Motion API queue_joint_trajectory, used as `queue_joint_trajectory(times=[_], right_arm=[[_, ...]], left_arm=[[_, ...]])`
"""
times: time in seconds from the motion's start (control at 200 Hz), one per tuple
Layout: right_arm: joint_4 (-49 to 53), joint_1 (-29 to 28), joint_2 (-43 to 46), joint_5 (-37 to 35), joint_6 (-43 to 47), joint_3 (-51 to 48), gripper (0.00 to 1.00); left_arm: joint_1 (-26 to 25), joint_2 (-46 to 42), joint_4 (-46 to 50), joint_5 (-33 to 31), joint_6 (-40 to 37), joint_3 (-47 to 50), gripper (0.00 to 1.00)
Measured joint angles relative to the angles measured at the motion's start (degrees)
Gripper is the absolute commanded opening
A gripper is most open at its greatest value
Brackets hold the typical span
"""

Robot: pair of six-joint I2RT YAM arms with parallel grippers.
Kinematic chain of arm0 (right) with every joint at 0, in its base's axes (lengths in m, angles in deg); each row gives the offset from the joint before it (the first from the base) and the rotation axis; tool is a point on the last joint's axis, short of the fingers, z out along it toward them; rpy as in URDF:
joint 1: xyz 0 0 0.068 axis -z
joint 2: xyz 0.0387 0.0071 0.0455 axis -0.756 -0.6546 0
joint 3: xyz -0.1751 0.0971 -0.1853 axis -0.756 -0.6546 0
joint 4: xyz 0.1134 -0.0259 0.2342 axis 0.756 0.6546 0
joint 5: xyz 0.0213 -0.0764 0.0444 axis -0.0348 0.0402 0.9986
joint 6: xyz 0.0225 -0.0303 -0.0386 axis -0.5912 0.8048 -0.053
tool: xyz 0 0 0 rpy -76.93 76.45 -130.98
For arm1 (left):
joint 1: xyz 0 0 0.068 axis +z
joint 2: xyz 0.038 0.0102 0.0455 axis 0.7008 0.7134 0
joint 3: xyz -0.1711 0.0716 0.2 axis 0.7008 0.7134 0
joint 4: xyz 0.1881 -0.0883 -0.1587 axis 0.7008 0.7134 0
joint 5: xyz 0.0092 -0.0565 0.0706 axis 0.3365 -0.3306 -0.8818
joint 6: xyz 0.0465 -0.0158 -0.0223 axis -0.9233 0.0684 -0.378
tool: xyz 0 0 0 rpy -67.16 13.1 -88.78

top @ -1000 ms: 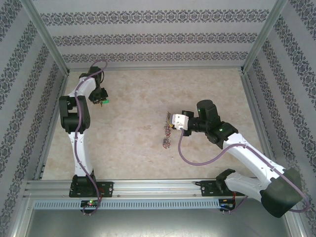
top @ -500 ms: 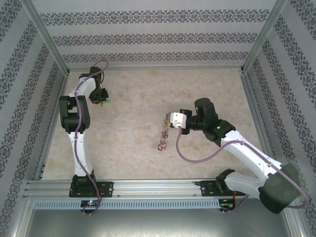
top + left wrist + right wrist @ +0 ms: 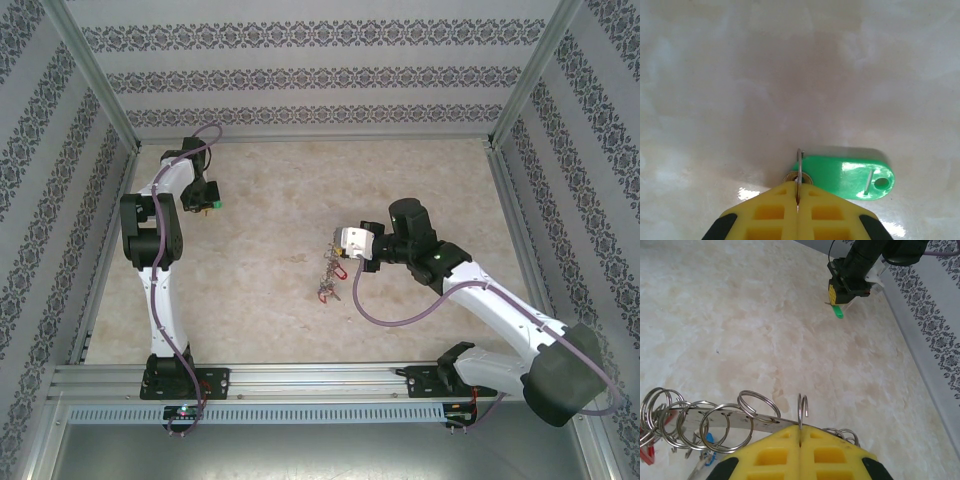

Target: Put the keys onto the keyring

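The keyring (image 3: 331, 272), a grey metal band strung with wire loops (image 3: 715, 422) and small coloured tags, hangs near the middle of the desk (image 3: 270, 290), pinched at its upper end by the right tool (image 3: 342, 247); that tool's yellow fingers (image 3: 785, 442) are pressed together on the band, with one loop standing upright just beyond their tips; a red tag (image 3: 645, 454) and a blue tag (image 3: 710, 441) dangle under the loops; whether the bunch's lower end touches the desk cannot be told. Well apart, near the desk's far left corner, the left tool (image 3: 207, 206) is closed on a thin metal ring (image 3: 799, 167), seen edge-on between its yellow fingertips; a green-tagged key (image 3: 847, 176) on that ring lies out to the right, just beside the tips and low over the pale marbled surface; whether it rests on the desk cannot be told; patterned walls (image 3: 320, 75) enclose the desk on three sides.
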Motion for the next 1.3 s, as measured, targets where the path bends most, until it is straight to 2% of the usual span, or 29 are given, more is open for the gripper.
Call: queue_joint_trajectory(times=[0.165,0.25,0.36,0.57,0.779,0.989,1.304], right_arm=[[-0.57,0.0,-0.98,0.2,0.0,0.68,0.0],[-0.61,0.0,-1.2,0.26,0.0,0.87,0.0],[-0.55,0.0,-1.2,0.33,0.02,0.98,0.0],[-0.35,0.0,-1.27,0.59,0.02,1.05,0.0],[-0.33,0.0,-2.4,1.49,0.02,1.68,0.0],[-0.09,0.0,-3.06,2.1,0.02,2.25,0.0],[0.72,-0.26,-3.08,2.1,0.02,2.67,0.0]], left_arm=[[0.11,0.0,0.0,0.68,-1.57,-0.02,0.0],[0.28,0.0,0.0,1.09,-2.08,-0.11,0.28],[0.52,0.0,-0.02,1.14,-2.64,-0.24,0.33],[0.76,0.0,-0.02,1.09,-2.93,-0.28,0.33],[0.76,0.0,-0.02,1.57,-3.87,-0.79,0.23],[0.76,0.0,-0.11,2.62,-4.66,-2.38,0.19],[0.76,0.7,-0.17,3.67,-4.83,-2.38,0.2]])
